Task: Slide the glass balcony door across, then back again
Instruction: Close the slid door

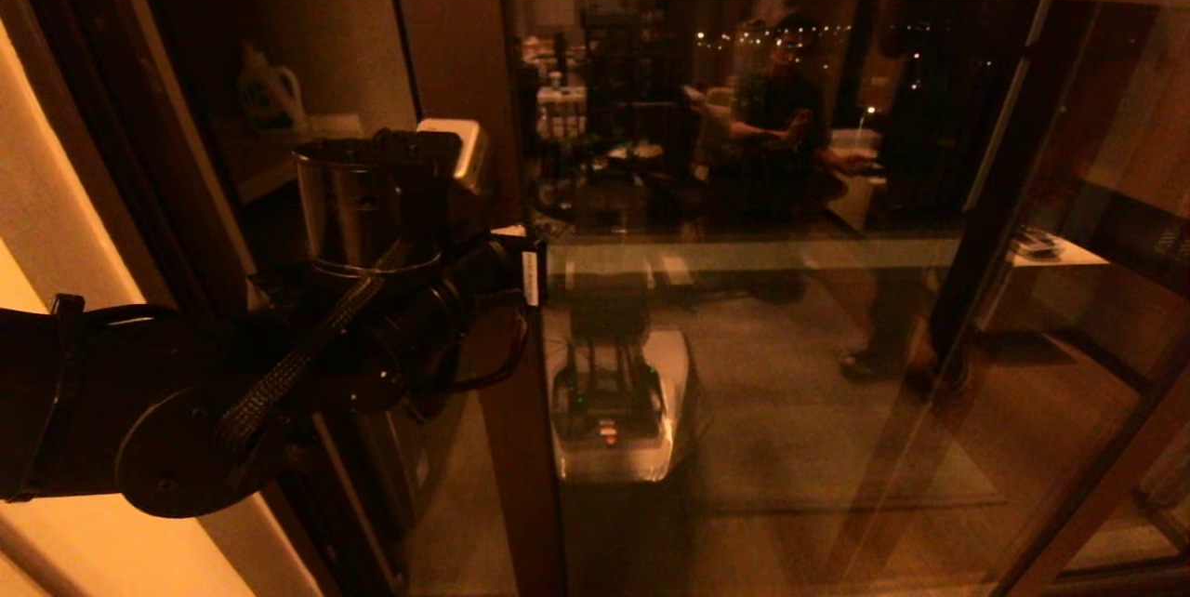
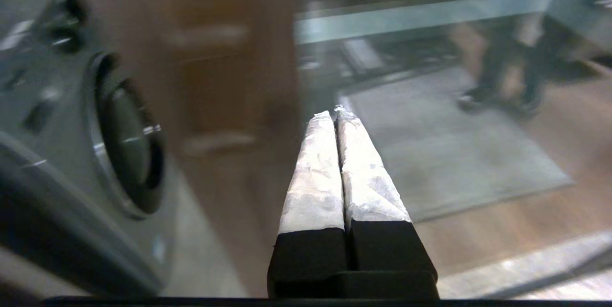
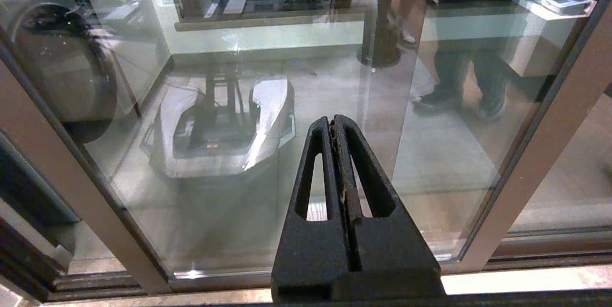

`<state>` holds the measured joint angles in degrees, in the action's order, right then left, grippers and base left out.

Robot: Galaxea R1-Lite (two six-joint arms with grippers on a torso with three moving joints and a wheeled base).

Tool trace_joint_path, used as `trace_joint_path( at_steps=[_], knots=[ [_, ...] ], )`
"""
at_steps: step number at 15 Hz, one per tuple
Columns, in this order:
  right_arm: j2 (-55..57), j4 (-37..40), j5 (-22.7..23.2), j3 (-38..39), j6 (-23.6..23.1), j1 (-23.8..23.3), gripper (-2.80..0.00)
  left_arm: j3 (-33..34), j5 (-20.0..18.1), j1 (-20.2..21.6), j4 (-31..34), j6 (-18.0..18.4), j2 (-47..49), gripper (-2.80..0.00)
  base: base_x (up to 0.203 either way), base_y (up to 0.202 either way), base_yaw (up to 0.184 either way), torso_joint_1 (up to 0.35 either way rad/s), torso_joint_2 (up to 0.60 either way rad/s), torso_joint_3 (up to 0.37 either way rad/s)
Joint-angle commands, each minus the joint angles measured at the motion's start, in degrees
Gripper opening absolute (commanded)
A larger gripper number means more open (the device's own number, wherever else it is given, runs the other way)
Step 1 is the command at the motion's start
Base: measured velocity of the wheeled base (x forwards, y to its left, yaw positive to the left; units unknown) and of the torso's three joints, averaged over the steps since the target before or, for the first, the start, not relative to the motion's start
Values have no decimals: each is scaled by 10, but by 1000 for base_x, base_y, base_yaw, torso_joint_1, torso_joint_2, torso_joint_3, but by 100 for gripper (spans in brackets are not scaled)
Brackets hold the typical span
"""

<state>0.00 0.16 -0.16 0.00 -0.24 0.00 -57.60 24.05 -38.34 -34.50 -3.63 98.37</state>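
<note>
With fingers pressed together on nothing, left gripper (image 2: 334, 115) hovers near glass balcony door (image 2: 430, 154).

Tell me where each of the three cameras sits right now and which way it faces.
Head view: on the robot's head, looking forward and down at the brown-framed glass balcony door; the left arm reaches to its frame.
Left wrist view: behind the shut left gripper, tips close to the door's brown frame, beside a grey washing machine.
Right wrist view: behind the shut right gripper, facing the door's lower pane.
Shared: head and right wrist views both show the white robot base reflected.
</note>
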Motion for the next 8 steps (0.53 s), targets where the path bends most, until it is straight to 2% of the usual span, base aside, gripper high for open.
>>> trace_joint_path(
  at_steps=[1,8],
  knots=[
    [1,0,0,0,0,-1,-280,0,2,22,-2,3,5,-280,0,0,0,0,0,0],
    [1,0,0,0,0,0,-280,6,4,46,-2,3,3,-280,0,0,0,0,0,0]
  ],
)
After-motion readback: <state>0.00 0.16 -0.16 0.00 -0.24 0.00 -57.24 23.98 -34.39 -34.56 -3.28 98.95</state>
